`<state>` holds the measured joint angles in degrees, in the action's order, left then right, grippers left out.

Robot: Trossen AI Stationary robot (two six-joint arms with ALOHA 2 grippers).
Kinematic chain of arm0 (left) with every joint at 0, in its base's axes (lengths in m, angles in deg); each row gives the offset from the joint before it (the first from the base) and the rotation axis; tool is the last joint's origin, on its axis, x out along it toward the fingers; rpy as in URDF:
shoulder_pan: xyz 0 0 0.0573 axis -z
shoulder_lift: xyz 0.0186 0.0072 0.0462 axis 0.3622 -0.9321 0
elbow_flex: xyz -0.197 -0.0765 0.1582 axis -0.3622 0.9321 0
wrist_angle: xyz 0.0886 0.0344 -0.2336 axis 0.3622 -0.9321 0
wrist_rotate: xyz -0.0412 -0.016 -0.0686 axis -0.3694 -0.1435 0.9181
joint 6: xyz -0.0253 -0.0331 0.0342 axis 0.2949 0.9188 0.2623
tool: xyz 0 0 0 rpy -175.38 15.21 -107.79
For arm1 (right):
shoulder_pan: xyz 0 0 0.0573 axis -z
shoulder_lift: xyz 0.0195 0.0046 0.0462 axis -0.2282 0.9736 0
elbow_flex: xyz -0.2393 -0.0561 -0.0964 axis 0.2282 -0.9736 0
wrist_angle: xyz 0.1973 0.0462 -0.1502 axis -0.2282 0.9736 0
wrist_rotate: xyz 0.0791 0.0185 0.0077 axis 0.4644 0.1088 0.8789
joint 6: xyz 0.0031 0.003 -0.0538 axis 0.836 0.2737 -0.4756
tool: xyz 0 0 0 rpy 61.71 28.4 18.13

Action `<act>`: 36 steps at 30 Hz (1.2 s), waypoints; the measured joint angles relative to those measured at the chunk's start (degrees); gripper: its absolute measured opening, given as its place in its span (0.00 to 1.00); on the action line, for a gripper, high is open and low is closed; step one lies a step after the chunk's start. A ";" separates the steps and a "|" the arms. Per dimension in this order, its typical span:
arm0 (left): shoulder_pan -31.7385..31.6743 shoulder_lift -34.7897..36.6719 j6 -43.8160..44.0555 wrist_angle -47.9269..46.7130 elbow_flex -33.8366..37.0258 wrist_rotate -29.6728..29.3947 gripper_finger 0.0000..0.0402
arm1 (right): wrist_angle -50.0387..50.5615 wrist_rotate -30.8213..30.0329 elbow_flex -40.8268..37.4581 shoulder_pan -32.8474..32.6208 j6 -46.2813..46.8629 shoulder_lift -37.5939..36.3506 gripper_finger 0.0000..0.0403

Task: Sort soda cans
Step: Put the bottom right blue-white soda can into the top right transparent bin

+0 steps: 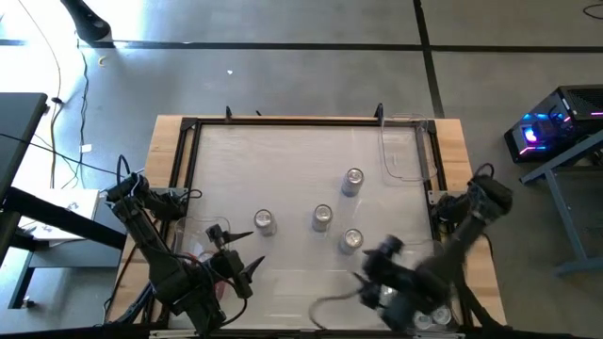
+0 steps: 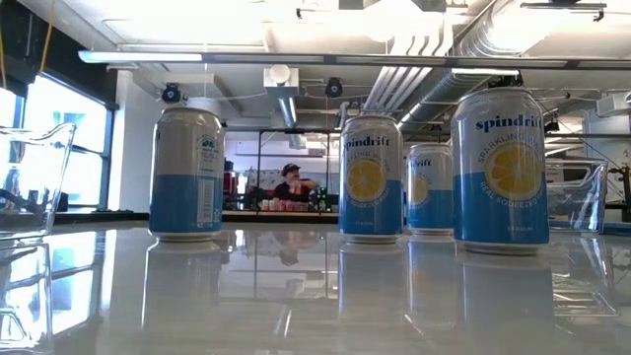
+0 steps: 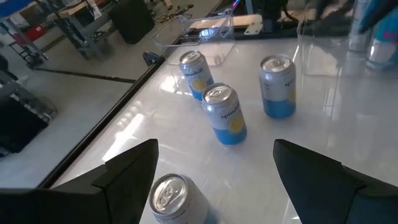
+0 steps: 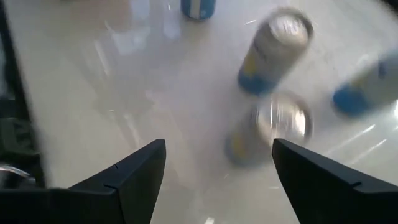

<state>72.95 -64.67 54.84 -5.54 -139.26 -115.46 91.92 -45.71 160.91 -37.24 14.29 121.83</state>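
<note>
Four silver-blue cans [image 1: 323, 217] stand upright mid-bench [image 1: 283, 160]. Left end effector [image 1: 247, 273] — fingers apart — sits near the nearest can [image 1: 265, 221]; right end effector [image 4: 217, 168], blurred, also seems spread.

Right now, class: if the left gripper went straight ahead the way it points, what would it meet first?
Most likely a silver-blue soda can farther ahead, standing upright beyond the open fingers of the left gripper. Three more cans stand elsewhere on the table; exact depth is uncertain.
</note>
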 joint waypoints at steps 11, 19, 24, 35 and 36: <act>0.51 0.00 -0.81 -0.74 -0.04 3.31 0.78 | -5.84 33.26 -0.02 25.05 -36.78 -0.67 0.72; 0.51 0.00 -0.75 -0.73 -0.03 3.18 0.78 | -3.01 35.60 -0.02 31.31 -41.77 -0.67 0.72; 0.51 0.00 -0.76 -0.68 -0.04 3.16 0.78 | -2.53 32.59 -0.02 30.13 -41.96 -0.52 0.72; 0.51 -1.96 -0.76 -0.63 -0.04 2.50 0.78 | -0.11 35.51 -0.09 29.36 -42.52 4.18 0.72; 0.51 -2.08 -0.78 -0.61 -0.04 2.48 0.78 | -0.23 35.52 -0.09 29.46 -42.51 4.30 0.72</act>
<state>73.46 -66.76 54.06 -6.15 -139.30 -112.98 91.69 -10.19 160.82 -7.78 -28.22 126.13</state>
